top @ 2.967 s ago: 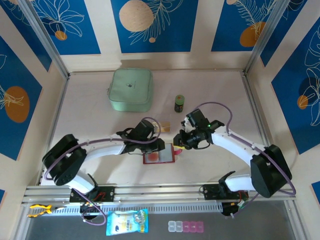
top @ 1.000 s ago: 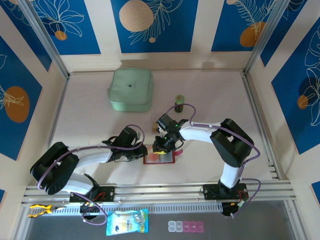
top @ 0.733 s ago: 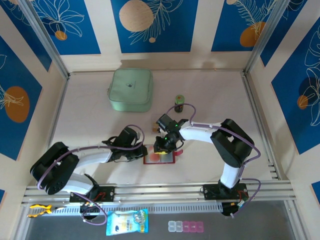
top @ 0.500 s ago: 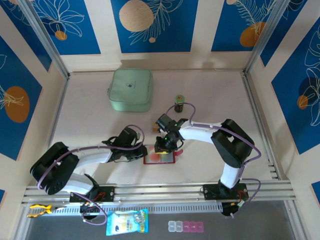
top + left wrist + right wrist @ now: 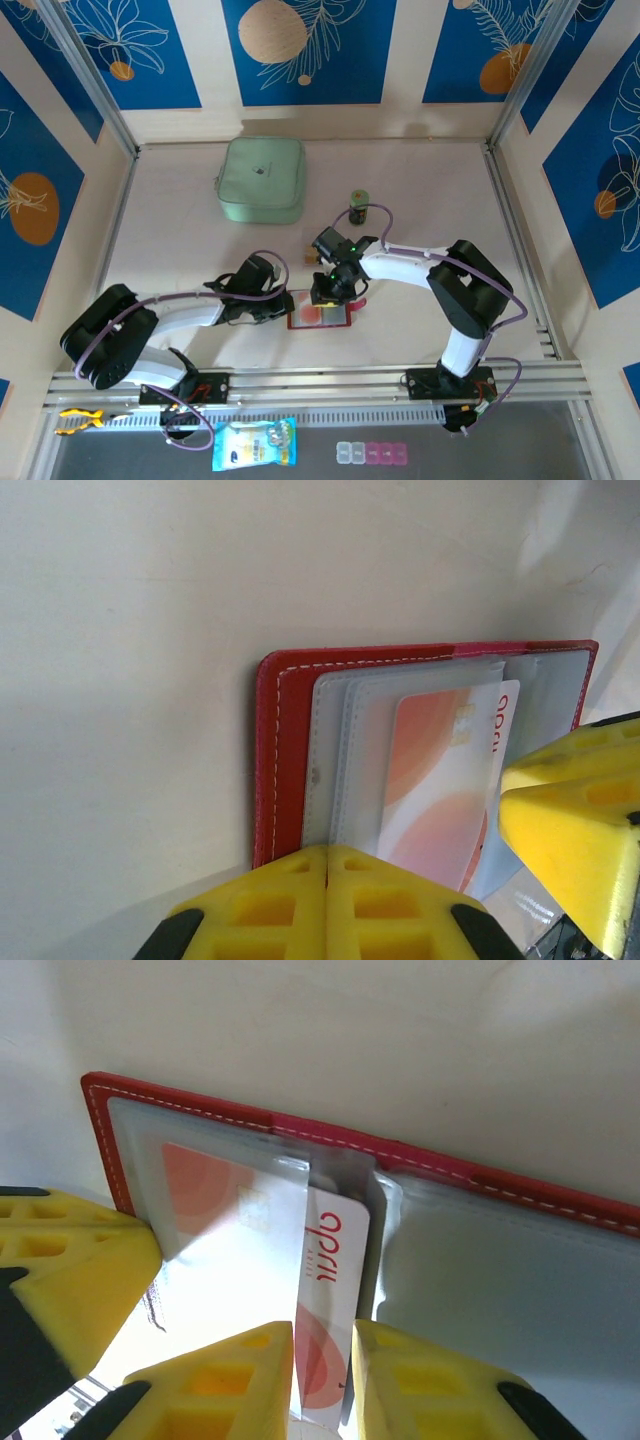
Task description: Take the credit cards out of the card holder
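Red leather-like card holder (image 5: 318,314) lies open on the bench (image 5: 420,200) between the two arms; the left hand (image 5: 327,910), fingers shut together, rests on its stitched cover, seemingly to pin it; the right hand (image 5: 325,1380) is part open around the edge of a credit card (image 5: 335,1260) jutting from a clear pocket (image 5: 230,1230), probably so it slides free without dragging the holder.
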